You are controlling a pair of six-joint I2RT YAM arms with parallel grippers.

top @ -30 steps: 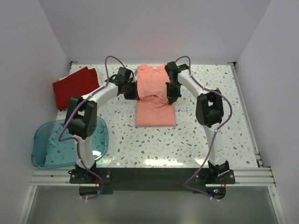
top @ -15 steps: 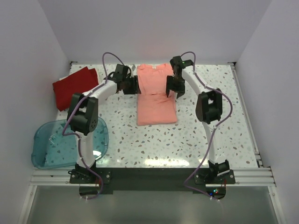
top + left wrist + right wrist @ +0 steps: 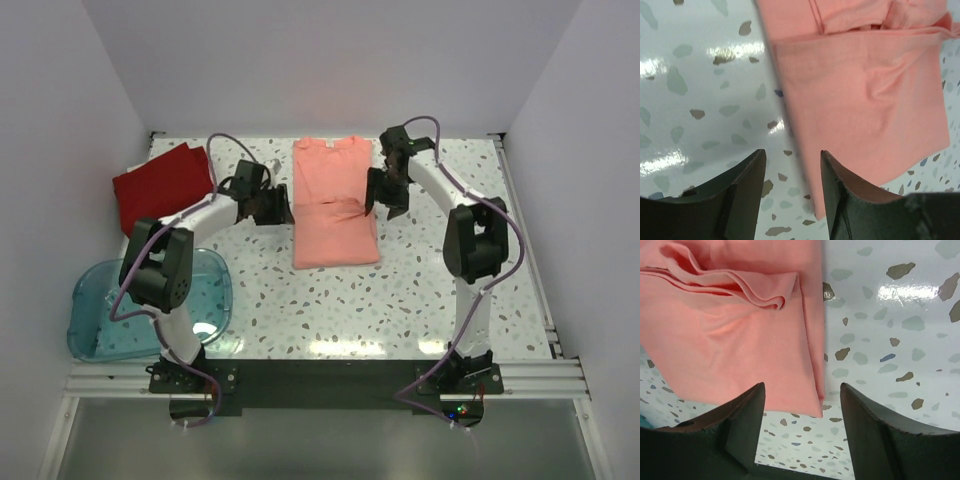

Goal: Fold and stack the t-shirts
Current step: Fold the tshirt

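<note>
The salmon-pink t-shirt (image 3: 335,205) lies flat at the table's back middle, its near half folded over, with a crease across it. It fills much of the left wrist view (image 3: 860,100) and the right wrist view (image 3: 730,340). My left gripper (image 3: 281,208) hovers open just off the shirt's left edge, nothing between its fingers (image 3: 792,155). My right gripper (image 3: 386,197) is open beside the shirt's right edge, also holding nothing (image 3: 802,386). A deep red t-shirt (image 3: 160,185) lies folded at the back left.
A translucent blue plastic tub (image 3: 140,310) sits at the near left, beside the left arm's base. White walls close in the speckled table (image 3: 420,290) on three sides.
Both grippers opened and let go of the pink shirt, then drew apart to its left and right sides. The shirt settled flat.
</note>
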